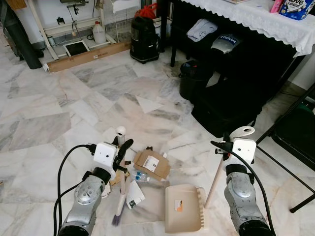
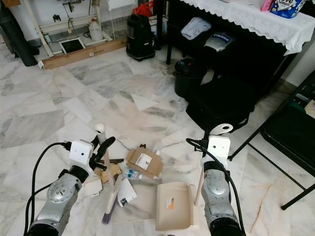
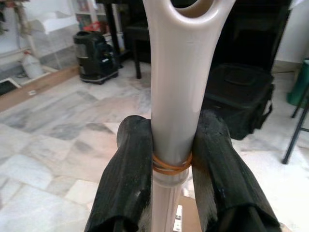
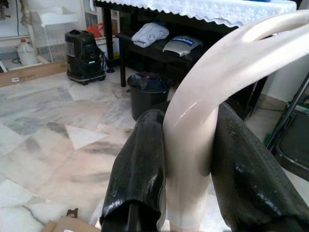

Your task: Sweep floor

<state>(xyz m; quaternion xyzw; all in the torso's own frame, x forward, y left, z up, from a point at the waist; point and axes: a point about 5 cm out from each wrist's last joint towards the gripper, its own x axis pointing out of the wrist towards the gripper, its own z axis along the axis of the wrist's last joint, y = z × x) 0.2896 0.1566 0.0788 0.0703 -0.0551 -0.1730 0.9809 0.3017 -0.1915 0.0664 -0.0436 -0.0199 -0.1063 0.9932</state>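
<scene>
My left gripper (image 1: 122, 147) is shut on the beige handle of a small broom (image 1: 120, 132). The broom's purple bristles (image 1: 117, 216) rest on the marble floor. In the left wrist view the fingers (image 3: 128, 159) clamp the broom handle (image 3: 178, 72) at a rubber band. My right gripper (image 1: 226, 150) is shut on the long handle (image 1: 215, 182) of a beige dustpan (image 1: 183, 209), which lies flat on the floor. The right wrist view shows that handle (image 4: 217, 82) pinched between the fingers (image 4: 140, 174). Between broom and pan lie a brown paper packet (image 1: 152, 164), a plastic bottle (image 1: 139, 176) and a white paper (image 1: 134, 195).
A black bin (image 1: 193, 78) and a black bag (image 1: 231, 110) stand ahead on the right, under a table with a white cloth (image 1: 256, 19). A black folding chair (image 1: 295, 132) is at the far right. A black vacuum (image 1: 143, 39) and a long box (image 1: 88, 56) are at the back.
</scene>
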